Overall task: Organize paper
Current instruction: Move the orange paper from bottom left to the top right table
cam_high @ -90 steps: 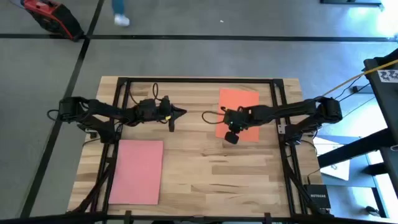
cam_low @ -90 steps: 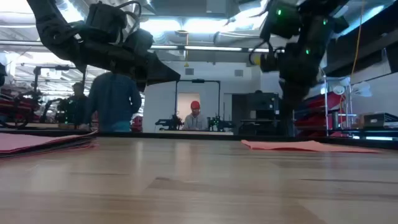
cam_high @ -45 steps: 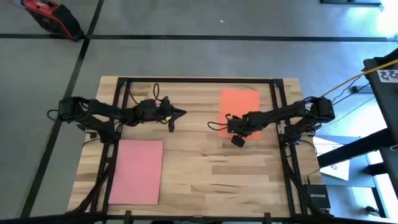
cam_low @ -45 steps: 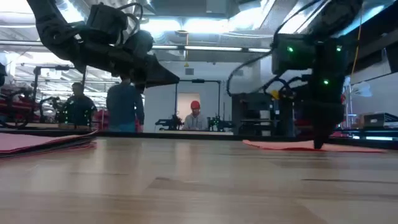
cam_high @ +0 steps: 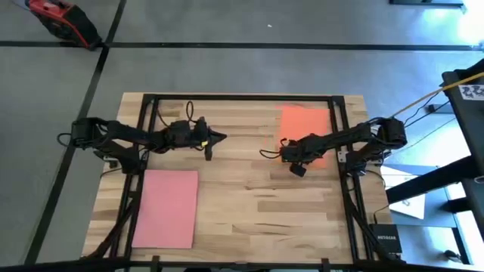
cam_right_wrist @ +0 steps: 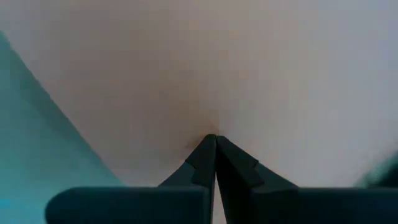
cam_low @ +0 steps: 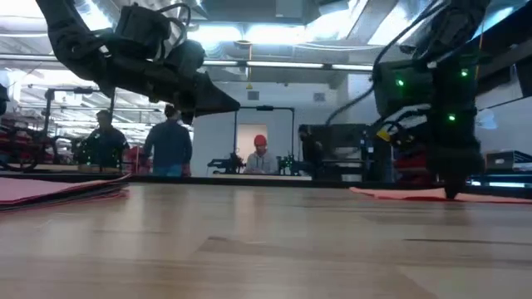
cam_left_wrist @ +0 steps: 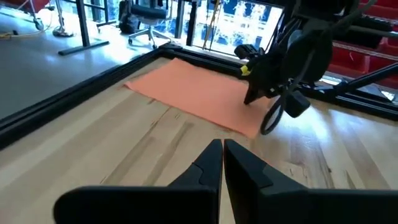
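Pale wooden bench [cam_high: 249, 204] within a black frame, grey floor around it; the low view shows a workshop beyond with several people [cam_low: 170, 149] standing or seated.

Right arm: reaches in from 3 o'clock, forearm stretched toward centre, wrist pitched steeply down. Right tool [cam_high: 286, 145] is pressed tip-down on the near corner of the orange paper [cam_high: 306, 125], fingers closed together with the points meeting on the sheet. The orange paper lies flat at about 1 o'clock on the bench, against the far-right frame corner.

Left arm: enters from 9 o'clock, held level above the bench. Left tool [cam_high: 218, 137] points toward centre at about 11 o'clock, fingers closed, holding nothing.

Pink paper [cam_high: 166, 208] lies flat at 7 o'clock, well apart from both tools.
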